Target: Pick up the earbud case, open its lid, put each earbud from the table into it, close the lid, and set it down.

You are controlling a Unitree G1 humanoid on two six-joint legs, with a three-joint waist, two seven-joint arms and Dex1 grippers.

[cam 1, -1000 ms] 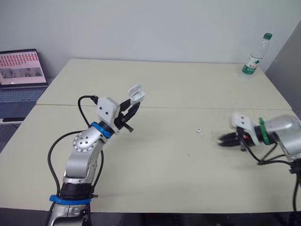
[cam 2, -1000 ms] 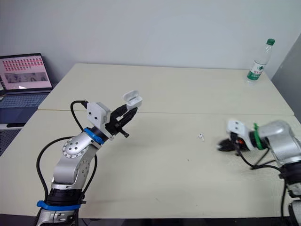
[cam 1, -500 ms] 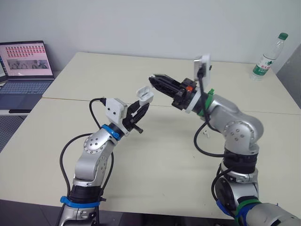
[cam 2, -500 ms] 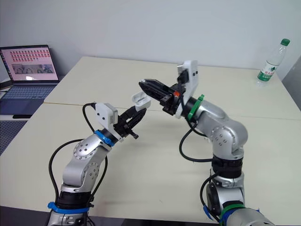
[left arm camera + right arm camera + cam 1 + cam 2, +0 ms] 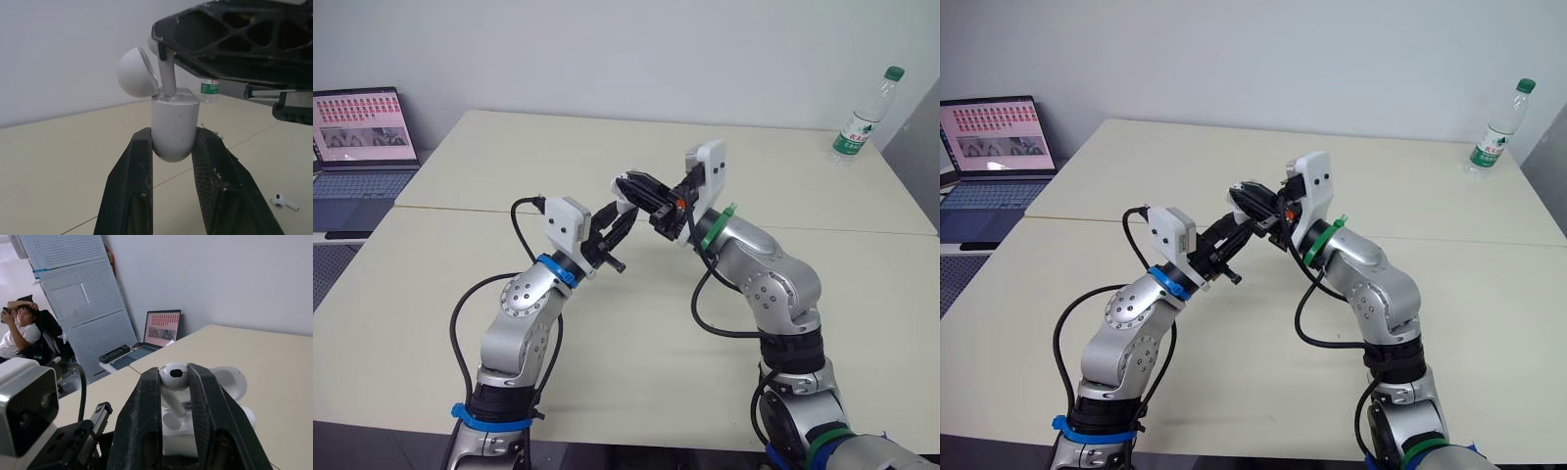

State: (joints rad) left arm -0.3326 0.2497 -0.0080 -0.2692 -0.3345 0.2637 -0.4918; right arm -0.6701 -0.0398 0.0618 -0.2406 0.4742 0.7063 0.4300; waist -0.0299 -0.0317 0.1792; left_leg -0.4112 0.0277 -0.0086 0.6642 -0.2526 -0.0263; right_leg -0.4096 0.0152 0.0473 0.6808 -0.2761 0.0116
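Note:
My left gripper (image 5: 617, 220) is shut on the white earbud case (image 5: 174, 129), holding it upright above the table (image 5: 656, 323) with its lid (image 5: 137, 72) swung open. From the right, my right gripper (image 5: 632, 184) meets it, shut on a white earbud (image 5: 174, 377) by its head. The earbud's stem (image 5: 167, 78) reaches down into the case's top. In the eye views the right fingers (image 5: 1246, 191) hide most of the case. A second earbud (image 5: 283, 200) lies on the table.
An open laptop (image 5: 357, 137) stands off the table's left side and a water bottle (image 5: 864, 116) at its far right corner. In the right wrist view a seated person (image 5: 22, 328) and a pegboard panel (image 5: 78, 298) are beyond the table.
My right gripper has risen from low at the table's right side and moved left to the case, bringing the earbud onto its open top. The left arm shifted slightly; the camera also moved.

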